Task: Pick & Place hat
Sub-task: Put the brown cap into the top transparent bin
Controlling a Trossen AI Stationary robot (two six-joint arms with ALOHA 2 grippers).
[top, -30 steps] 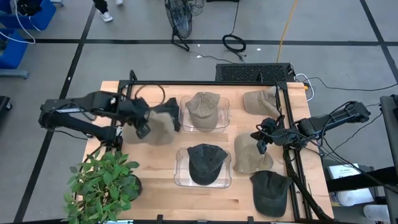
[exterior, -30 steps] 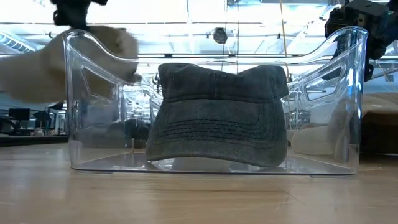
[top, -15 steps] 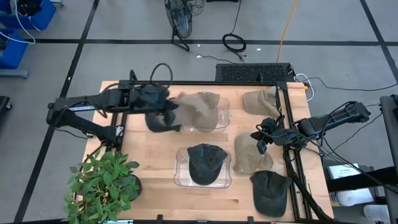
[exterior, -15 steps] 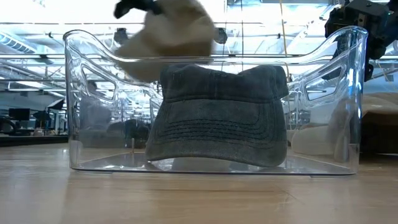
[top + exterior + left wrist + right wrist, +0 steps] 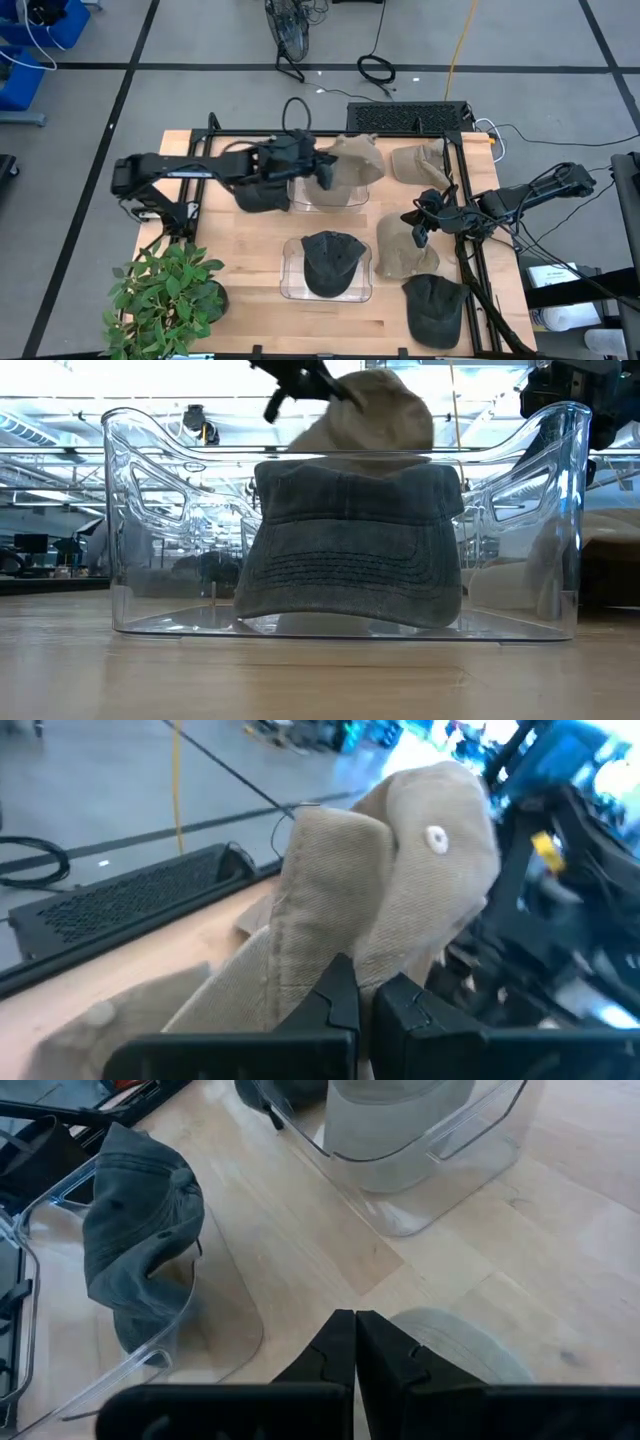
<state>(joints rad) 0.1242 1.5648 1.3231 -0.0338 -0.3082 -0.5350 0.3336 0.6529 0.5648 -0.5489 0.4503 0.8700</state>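
My left gripper is shut on a tan hat, carried in the air above the far clear bin. The low view shows that hat high behind the near bin. A pale hat shape lies inside the far bin. The near clear bin holds a dark grey hat, resting on its brim. My right gripper is shut and hovers over a tan hat lying on the table's right part. My left gripper pinches a fold of the tan hat's crown cloth between its two fingers. One layer or several, I cannot tell. The hat is lifted clear and stretches forward beyond the fingertips, its top button facing the wrist camera.
A dark hat lies on the table left of the far bin. Another tan hat sits at the far right, a dark hat at the near right. A potted plant stands at the near left corner. Black frame rails border the table.
My left gripper has swung from left of the far bin toward the table's right and far edge, carrying the tan hat across the bin to its far right corner. The dark hat left of the bin has come into view behind it.
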